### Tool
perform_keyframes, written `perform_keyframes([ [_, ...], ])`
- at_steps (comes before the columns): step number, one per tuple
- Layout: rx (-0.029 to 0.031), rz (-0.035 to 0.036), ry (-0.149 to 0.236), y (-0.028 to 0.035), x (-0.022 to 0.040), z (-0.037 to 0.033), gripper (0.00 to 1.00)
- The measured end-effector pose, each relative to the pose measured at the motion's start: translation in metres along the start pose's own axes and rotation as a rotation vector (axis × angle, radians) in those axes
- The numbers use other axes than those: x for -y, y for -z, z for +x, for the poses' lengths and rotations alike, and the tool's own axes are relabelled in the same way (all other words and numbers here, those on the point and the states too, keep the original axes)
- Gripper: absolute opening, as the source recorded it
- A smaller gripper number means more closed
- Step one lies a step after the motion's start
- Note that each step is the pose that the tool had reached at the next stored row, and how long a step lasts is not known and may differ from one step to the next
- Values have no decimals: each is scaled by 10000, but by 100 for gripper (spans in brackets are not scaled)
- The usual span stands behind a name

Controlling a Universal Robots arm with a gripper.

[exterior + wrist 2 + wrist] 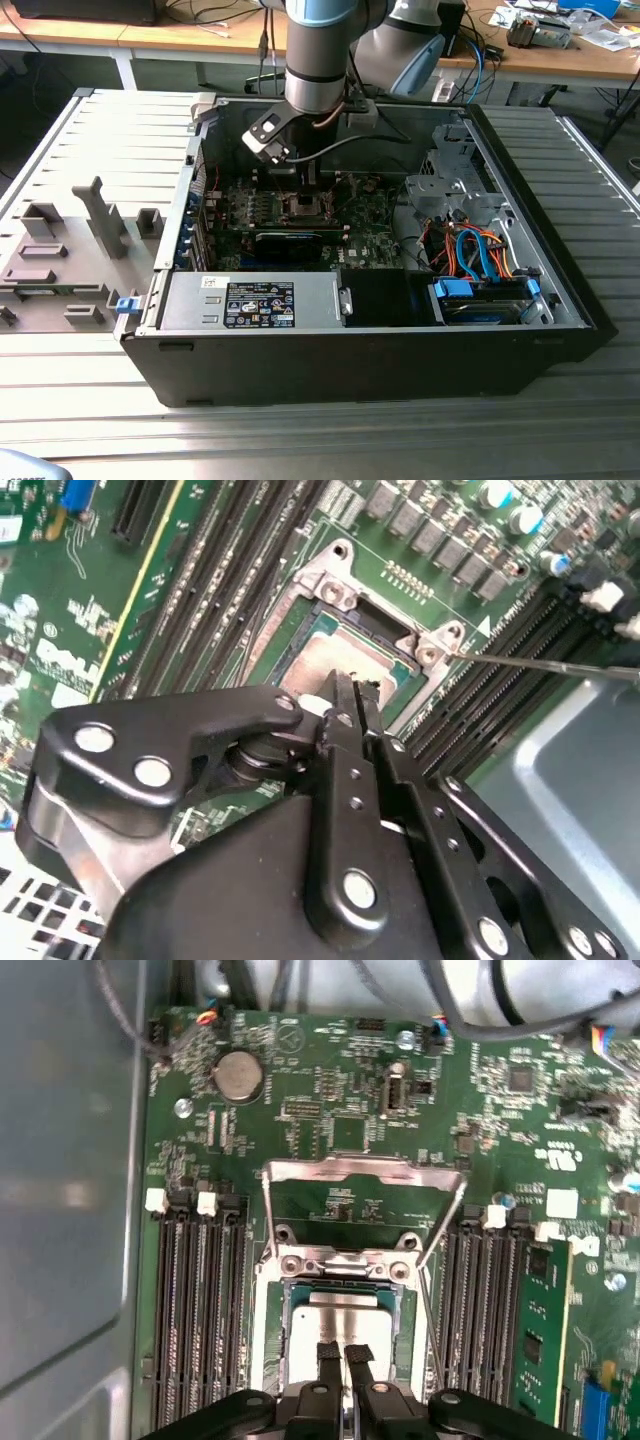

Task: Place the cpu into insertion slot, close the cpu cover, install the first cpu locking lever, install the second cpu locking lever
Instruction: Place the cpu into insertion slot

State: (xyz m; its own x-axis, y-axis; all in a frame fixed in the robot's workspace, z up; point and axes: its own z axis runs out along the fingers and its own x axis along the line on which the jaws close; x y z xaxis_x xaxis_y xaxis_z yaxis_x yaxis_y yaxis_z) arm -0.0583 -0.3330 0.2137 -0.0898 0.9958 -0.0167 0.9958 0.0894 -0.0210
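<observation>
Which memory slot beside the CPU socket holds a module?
The one with the green memory module, outermost in the bank away from the grey case wall; the other slots are empty.

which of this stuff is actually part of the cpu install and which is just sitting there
In the job:
claw
cpu, lying in the insertion slot
cpu cover, open
locking lever

Just there:
coin cell battery
memory stick
power supply
orange and blue drive cables
</observation>
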Motion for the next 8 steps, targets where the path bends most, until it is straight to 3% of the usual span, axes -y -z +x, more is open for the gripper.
perform_keyframes([
  [3, 9, -4, 438, -33, -1, 1, 15],
  [4, 10, -1, 481, -45, -1, 0, 11],
  [8, 15, 40, 483, -89, -1, -10, 11],
])
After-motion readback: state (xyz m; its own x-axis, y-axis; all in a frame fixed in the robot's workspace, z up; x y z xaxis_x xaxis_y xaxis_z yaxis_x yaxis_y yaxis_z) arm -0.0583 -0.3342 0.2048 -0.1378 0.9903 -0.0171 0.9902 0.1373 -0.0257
